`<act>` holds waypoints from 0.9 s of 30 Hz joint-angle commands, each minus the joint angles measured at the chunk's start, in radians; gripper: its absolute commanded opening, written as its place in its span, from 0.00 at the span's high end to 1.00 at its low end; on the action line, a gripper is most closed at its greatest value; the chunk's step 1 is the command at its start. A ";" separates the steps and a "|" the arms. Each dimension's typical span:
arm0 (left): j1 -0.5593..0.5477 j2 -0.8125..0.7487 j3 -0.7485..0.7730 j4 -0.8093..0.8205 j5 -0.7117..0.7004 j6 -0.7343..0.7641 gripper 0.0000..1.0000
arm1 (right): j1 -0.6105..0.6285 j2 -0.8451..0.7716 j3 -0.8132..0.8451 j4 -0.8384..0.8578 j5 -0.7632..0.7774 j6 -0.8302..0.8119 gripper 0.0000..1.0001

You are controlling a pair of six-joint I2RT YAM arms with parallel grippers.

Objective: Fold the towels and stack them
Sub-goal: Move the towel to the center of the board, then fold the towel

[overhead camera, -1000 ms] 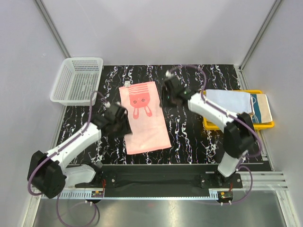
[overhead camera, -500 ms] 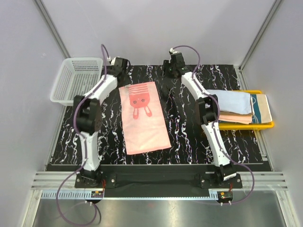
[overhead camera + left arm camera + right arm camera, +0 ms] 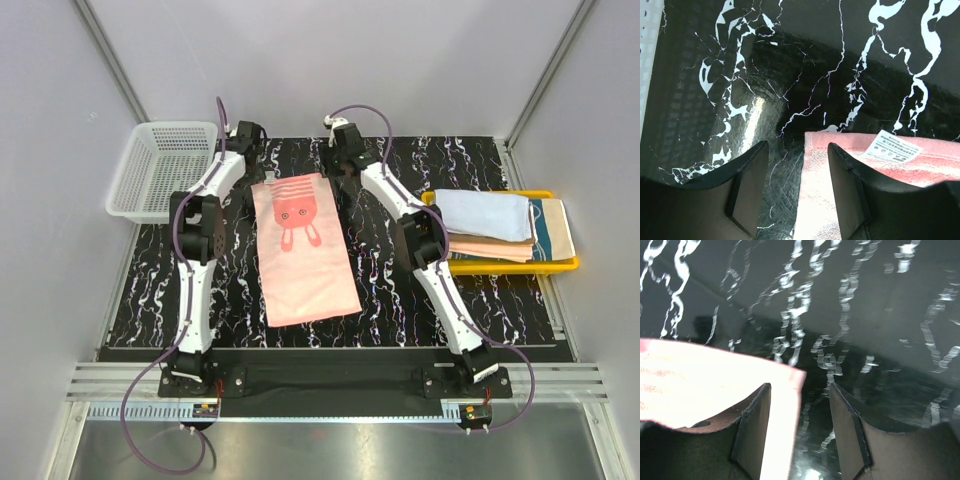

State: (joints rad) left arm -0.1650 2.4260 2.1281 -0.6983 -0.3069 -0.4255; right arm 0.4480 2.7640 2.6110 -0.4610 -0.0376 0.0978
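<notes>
A pink towel [image 3: 303, 250] with a rabbit print and stripes lies spread flat in the middle of the black, white-veined worktop [image 3: 400, 300], its striped end toward 12 o'clock. Both arms reach out to that far edge.

The left end effector [image 3: 252, 160] hangs over the towel's 11 o'clock corner with its jaws apart and nothing clamped. In the left wrist view [image 3: 797, 150] the corner of the towel [image 3: 890, 165], with a white label [image 3: 892, 147], lies in the gap and under the right-hand finger.

The right end effector [image 3: 335, 160] hangs over the 1 o'clock corner, also apart and holding nothing. In its wrist view [image 3: 800, 390] the towel corner [image 3: 700, 375] lies in the gap and under the left-hand finger. Whether either one touches the cloth cannot be told.

At 3 o'clock a yellow tray [image 3: 500, 267] holds a stack of folded towels [image 3: 485, 215], with a light blue one on top, a peach one beneath and a teal-and-cream one at the right end. A white mesh basket [image 3: 165, 170] stands at 10 o'clock.
</notes>
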 commanded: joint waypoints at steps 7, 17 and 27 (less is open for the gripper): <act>-0.007 0.036 0.038 0.013 0.037 0.025 0.45 | 0.034 0.031 0.060 -0.014 0.071 -0.085 0.42; -0.021 0.087 0.069 -0.017 0.072 0.016 0.56 | 0.055 0.060 0.112 -0.065 0.137 -0.135 0.44; -0.041 0.073 0.047 0.028 0.117 0.021 0.93 | 0.052 0.055 0.103 -0.057 0.125 -0.147 0.46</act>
State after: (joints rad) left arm -0.1947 2.4901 2.1708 -0.6888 -0.2272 -0.4156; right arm 0.4919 2.8162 2.6705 -0.5217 0.0704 -0.0299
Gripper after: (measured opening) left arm 0.091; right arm 0.538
